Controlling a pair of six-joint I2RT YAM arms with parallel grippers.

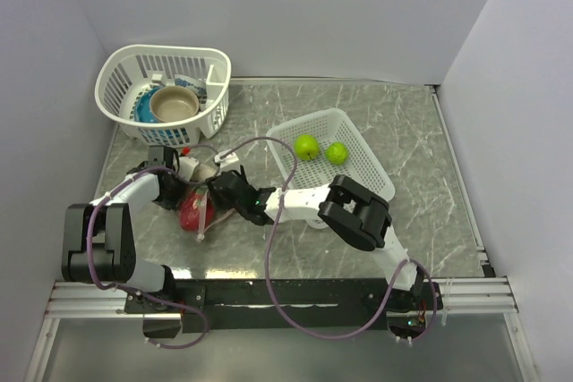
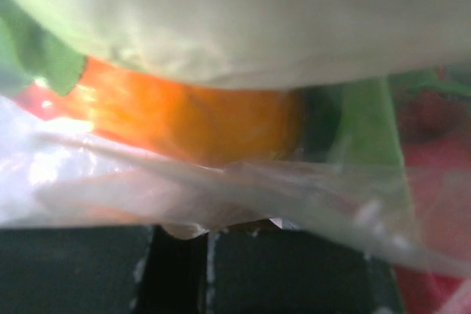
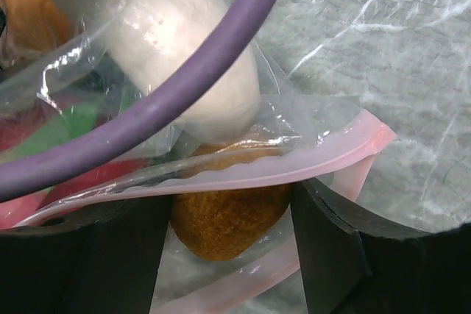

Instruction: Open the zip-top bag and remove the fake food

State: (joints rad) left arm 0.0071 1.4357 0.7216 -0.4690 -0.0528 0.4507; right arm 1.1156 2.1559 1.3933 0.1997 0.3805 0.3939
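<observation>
Left of centre, zip-top bag [image 3: 294, 163], fake food [image 1: 194, 210] inside.

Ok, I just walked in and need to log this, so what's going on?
Both arms are working on the zip-top bag. The left end effector pinches its clear film; the right end effector is at its pink zip strip. Two lime-green balls lie in the white basket; a red piece and an orange piece are inside the bag.

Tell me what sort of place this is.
Probably a robot lab test cell: plain white walls box in a marble-look tabletop, two arms are bolted to a metal rail, toy fruit sits in a white basket.
</observation>
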